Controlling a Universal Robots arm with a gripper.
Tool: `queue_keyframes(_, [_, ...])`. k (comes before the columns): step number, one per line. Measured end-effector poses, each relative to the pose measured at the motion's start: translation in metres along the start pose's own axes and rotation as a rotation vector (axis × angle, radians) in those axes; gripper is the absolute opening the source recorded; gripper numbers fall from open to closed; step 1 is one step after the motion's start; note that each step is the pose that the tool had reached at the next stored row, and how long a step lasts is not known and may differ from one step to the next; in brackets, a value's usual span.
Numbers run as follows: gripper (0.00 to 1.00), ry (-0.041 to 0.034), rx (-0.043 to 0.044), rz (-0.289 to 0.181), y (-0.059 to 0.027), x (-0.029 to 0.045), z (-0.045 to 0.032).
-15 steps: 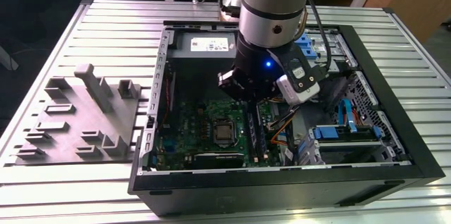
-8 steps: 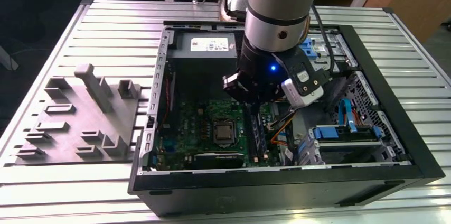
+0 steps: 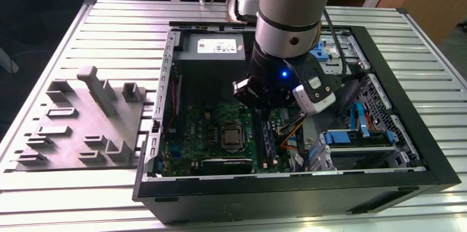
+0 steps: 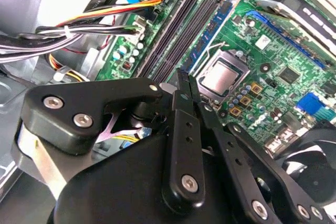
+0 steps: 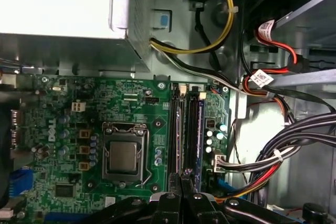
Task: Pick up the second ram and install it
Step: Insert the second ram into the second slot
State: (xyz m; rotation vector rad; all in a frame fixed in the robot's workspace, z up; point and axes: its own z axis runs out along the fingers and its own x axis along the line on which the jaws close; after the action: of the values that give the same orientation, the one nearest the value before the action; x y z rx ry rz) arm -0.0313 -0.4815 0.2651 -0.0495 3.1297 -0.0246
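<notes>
Second ram (image 5: 199, 135) slotted, hand (image 5: 185, 176) closed above, grey tray (image 3: 80, 128) in exterior view

The bench (image 3: 109, 35) is ribbed, matt silver metal. The computer case (image 3: 292, 196) has a dull black shell and bare grey sheet metal inside. The motherboard (image 5: 68, 103) is glossy green; its processor lid (image 5: 124, 157) is brushed metal. The gripper (image 4: 184, 76) is matt black with shiny screw heads.

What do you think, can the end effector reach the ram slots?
Probably yes: the end effector hangs just over the ram slots, with the cables off to the side and nothing between them.
</notes>
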Motion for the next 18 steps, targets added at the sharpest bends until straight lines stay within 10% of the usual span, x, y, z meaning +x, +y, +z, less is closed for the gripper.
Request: queue_keyframes(18, [0.12, 0.0000, -0.0020, 0.002, 0.0002, -0.0037, 0.0249])
